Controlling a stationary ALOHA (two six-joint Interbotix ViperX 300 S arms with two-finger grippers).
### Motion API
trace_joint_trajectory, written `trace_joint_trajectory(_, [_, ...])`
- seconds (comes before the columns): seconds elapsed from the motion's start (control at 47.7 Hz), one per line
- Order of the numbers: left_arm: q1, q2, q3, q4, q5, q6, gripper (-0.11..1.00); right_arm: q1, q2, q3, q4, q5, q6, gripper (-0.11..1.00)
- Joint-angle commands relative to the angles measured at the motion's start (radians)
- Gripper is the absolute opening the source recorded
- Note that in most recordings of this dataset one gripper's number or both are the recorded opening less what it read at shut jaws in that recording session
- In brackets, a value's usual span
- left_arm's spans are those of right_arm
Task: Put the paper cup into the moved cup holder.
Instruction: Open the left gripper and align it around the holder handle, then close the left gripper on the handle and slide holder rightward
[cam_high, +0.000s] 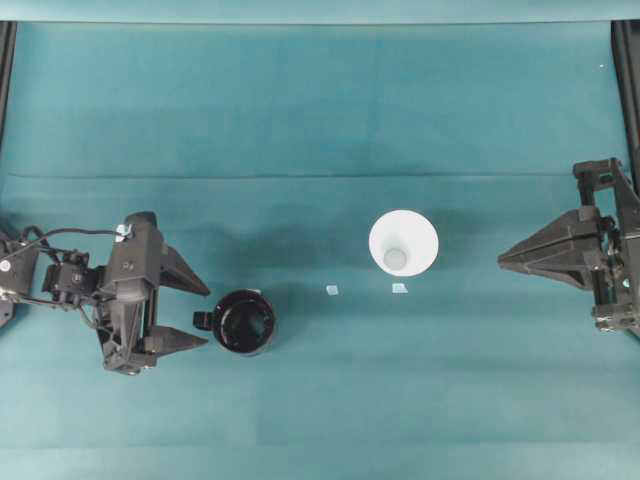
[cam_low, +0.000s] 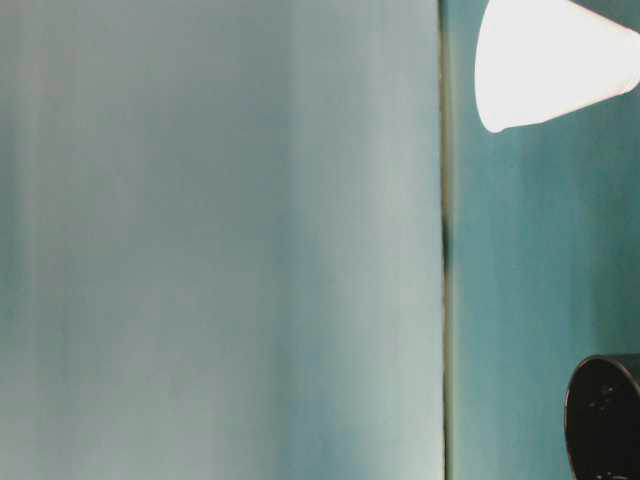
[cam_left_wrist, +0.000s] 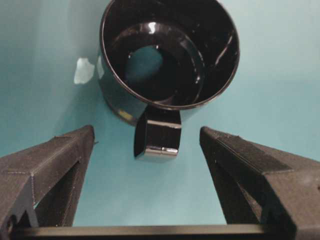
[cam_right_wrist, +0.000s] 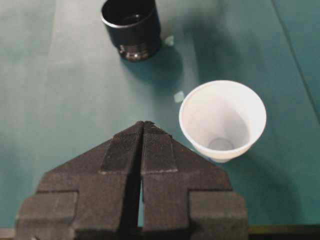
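The glossy black cup holder (cam_high: 245, 322) stands upright left of centre, its stubby tab (cam_left_wrist: 157, 136) pointing at my left gripper (cam_high: 203, 313). That gripper is open, its fingertips on either side of the tab and not touching it; in the left wrist view the left gripper (cam_left_wrist: 147, 134) frames the tab and the holder (cam_left_wrist: 170, 50) just beyond it. The white paper cup (cam_high: 403, 244) stands upright right of centre, empty. My right gripper (cam_high: 503, 261) is shut on nothing, well to the right of the cup; in its wrist view the right gripper (cam_right_wrist: 144, 123) sits beside the cup (cam_right_wrist: 222, 119).
Two small pale markers (cam_high: 332, 290) (cam_high: 399, 288) lie on the teal cloth between holder and cup. A fold line crosses the cloth behind them. The table-level view shows only the cup's side (cam_low: 545, 60) and the holder's edge (cam_low: 605, 415).
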Motion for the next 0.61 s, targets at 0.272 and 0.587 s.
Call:
trace_joint_trajectory(0.272, [0.002,0.048,-0.008,0.002,-0.077,0.002,0.89,0.003,0.006,-0.021,0.002,-0.005,0.015,-0.04])
trace_joint_trajectory(0.587, [0.000,0.054,-0.006,0.002,-0.078,0.002,0.89,0.002,0.006,-0.023,0.002,0.002,0.021,-0.04])
